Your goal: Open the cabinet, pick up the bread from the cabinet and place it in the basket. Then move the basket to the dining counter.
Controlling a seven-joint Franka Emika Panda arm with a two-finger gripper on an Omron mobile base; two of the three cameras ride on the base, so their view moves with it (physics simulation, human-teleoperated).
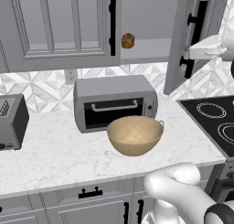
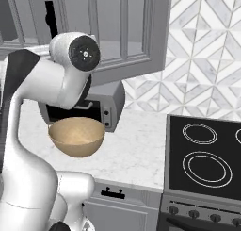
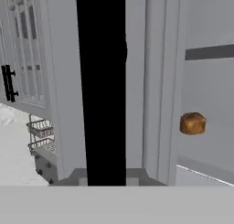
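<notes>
Your gripper (image 1: 189, 54) clamped on black vertical handle (image 3: 101, 86) of open grey cabinet door (image 1: 180, 40); golden-brown bread lump (image 1: 128, 40) on shelf, 12 o'clock above tan speckled basket (image 1: 135, 135) on marble counter (image 1: 55, 154).

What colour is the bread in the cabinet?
Golden-brown bread, clearest in the hand view.

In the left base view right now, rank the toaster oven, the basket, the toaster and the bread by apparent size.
1. toaster oven
2. basket, though it stands nearer the camera, which flatters it
3. toaster, cut off by the left edge, so its rank is unsure
4. bread, by far the smallest
</notes>
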